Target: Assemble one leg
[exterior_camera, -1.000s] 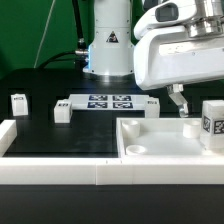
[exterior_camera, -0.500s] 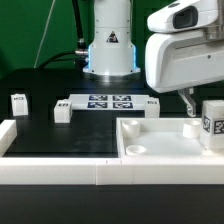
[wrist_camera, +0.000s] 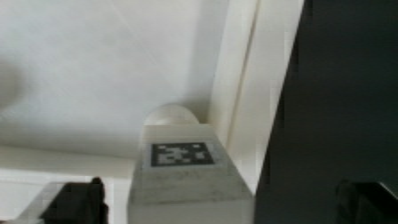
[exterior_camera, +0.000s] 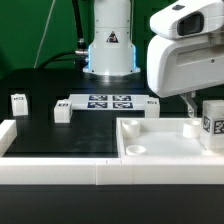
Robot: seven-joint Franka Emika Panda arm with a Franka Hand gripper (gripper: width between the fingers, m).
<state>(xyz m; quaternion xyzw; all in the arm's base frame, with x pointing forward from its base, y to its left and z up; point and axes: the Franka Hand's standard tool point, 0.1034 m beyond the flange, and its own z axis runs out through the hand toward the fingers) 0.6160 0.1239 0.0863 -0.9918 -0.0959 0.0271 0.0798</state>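
Leg [exterior_camera: 212,122] upright on the white panel [exterior_camera: 160,150], at the exterior view's right. Your hand [wrist_camera: 217,203] is spread wide and straddles the leg without touching it. The leg sits off-centre between the fingers, so centre the hand before closing squarely on the side faces.

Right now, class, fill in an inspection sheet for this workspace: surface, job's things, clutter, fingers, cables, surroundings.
Surface: black table with a white rail along the front.
Job's things: leg upright on the white rimmed panel; other small white blocks lie further back on the table.
Clutter: marker board only.
Fingers: the fingers are open, one on either side of the leg, apparently not touching it.
Cables: black cable behind the table.
Surroundings: robot base at the back.
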